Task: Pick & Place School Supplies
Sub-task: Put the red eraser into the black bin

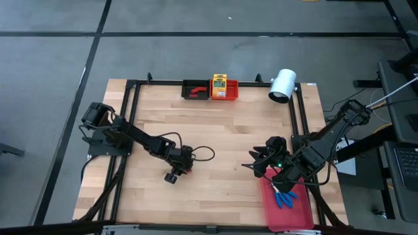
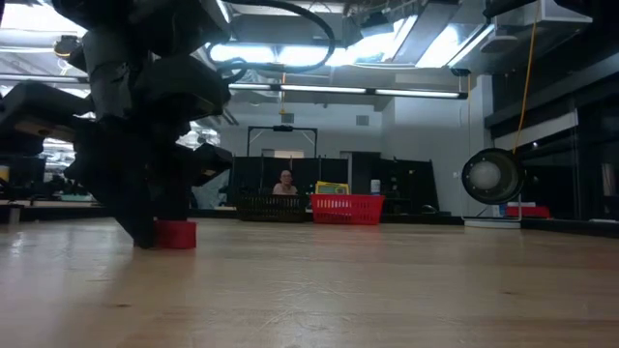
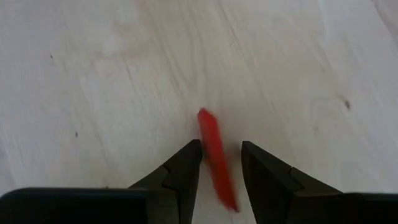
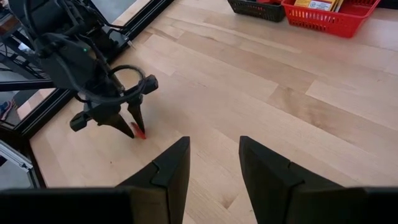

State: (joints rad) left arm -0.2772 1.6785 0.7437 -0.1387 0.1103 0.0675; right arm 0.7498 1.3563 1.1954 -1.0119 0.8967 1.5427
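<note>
A tiny red piece (image 3: 212, 149) lies on the bare wood left of the table's middle, its underside on the table (image 2: 176, 235). My left gripper (image 3: 221, 146) points down over it, open, one finger on each side. It also shows in the right wrist view (image 4: 134, 127) and the high view (image 1: 183, 166). My right gripper (image 4: 214, 146) is open above the table's right part (image 1: 258, 163), holding nothing. Two blue-handled tools (image 1: 285, 197) lie in the flat red tray (image 1: 290, 219). A yellow box (image 1: 219, 83) sits in the red bin (image 1: 230, 94). My left gripper comes at the red piece (image 3: 208, 134) from above, with the piece standing in the gap between the fingers. One finger (image 3: 189, 158) is right beside it and the other stands clear. I cannot tell whether any finger touches it. The piece rests on the table.
A black bin (image 1: 194, 89) and the red bin stand side by side at the far edge. A white cylinder (image 1: 283, 85) sits at the far right corner. A dark frame (image 1: 130, 98) borders the table. Bare wood lies between the arms. A person (image 2: 284, 181) sits far behind.
</note>
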